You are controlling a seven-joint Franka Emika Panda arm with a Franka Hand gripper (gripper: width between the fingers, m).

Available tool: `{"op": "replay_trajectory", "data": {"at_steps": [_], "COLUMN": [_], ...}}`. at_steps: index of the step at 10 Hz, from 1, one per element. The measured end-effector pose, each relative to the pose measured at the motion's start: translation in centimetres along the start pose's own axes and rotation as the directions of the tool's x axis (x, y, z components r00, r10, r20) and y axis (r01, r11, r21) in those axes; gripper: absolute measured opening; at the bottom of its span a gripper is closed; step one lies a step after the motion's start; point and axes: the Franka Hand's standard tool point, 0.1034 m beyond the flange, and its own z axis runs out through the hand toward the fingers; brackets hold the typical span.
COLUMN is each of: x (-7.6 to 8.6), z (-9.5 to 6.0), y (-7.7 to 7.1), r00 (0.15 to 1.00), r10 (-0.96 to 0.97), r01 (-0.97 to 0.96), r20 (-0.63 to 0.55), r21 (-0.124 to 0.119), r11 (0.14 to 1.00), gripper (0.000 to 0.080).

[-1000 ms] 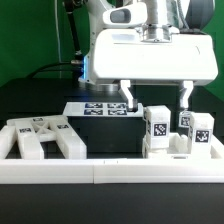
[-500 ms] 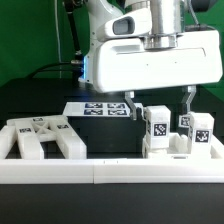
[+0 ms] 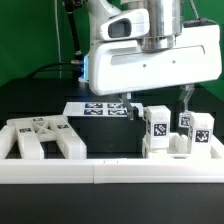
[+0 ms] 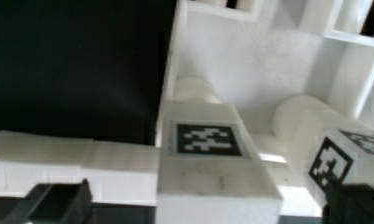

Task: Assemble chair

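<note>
Gripper [image 3: 156, 102] wide, empty, hovering toward exterior view's right above chair posts [image 3: 157, 130] (tightly bunched): off-centre drop could topple neighbour.

marker board [image 3: 85, 108] partly behind claw [image 3: 155, 100], chair posts [image 4: 210, 140] clearly visible

A robotics lab: matte black worktop [image 3: 40, 100] fenced by long white plastic rails [image 3: 110, 171], the flat white marker board [image 3: 100, 108] mid-frame, green fabric curtain [image 3: 25, 38] upper left.
</note>
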Motion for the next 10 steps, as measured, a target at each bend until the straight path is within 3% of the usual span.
{"op": "replay_trajectory", "data": {"at_steps": [3, 5, 6, 7, 10], "x": [0.00, 0.21, 0.22, 0.22, 0.23], "z": [0.16, 0.09, 0.09, 0.10, 0.16], "y": [0.12, 0.12, 0.11, 0.07, -0.21], "r00": [1.000, 1.000, 1.000, 0.999, 0.958], "r10": [-0.001, -0.001, 0.016, 0.047, 0.286], "r01": [0.001, 0.001, -0.016, -0.047, -0.286], "r20": [-0.002, -0.013, -0.013, -0.014, -0.014], "r21": [-0.001, -0.004, -0.003, -0.001, 0.003], "r11": [1.000, 1.000, 1.000, 0.999, 0.958], "gripper": [0.0648, 0.0389, 0.0389, 0.0288, 0.0288]}}
